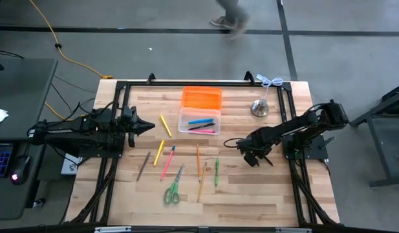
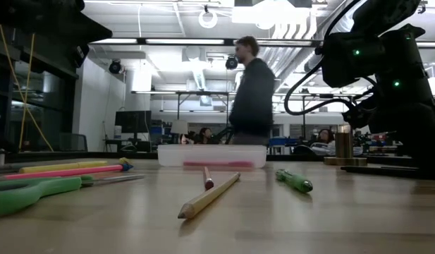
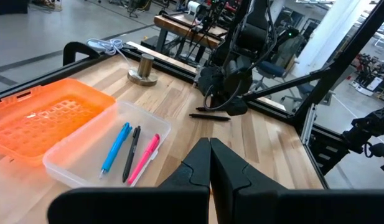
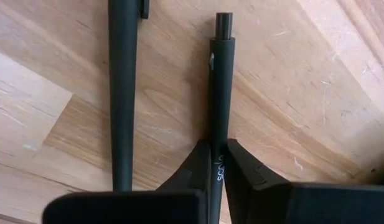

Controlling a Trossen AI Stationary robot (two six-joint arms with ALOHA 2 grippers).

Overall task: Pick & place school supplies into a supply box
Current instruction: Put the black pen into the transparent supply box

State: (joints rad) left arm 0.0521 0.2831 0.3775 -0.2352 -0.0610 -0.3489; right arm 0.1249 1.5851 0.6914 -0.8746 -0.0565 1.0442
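Observation:
The clear supply box (image 1: 199, 121) stands at the table's far middle, its orange lid (image 1: 201, 98) open behind it. A blue, a black and a pink pen (image 3: 126, 152) lie in it. On the table lie yellow pencils (image 1: 165, 125), a pink pen (image 1: 167, 162), green-handled scissors (image 1: 172, 191), wooden pencils (image 1: 202, 181) and a green pen (image 1: 216, 171). My right gripper (image 4: 218, 163) points down at the right, shut on a dark pen (image 4: 220, 81). A second dark pen (image 4: 122, 93) lies beside it. My left gripper (image 3: 210, 146) hovers shut at the left. My right gripper pinches the dark pen's barrel (image 4: 219, 134) between its two fingertips, at the stretch with white lettering. The fingers come from above, pointing steeply down, and lie across the pen. The pen stays level and seems to lie on the tabletop.
A silvery bell (image 1: 260, 108) stands at the far right, with a white cord (image 1: 270, 81) behind it. A black frame (image 1: 290, 116) borders the table. A person (image 2: 252, 92) walks beyond the far edge. Bare wood lies along the near edge (image 1: 251, 200).

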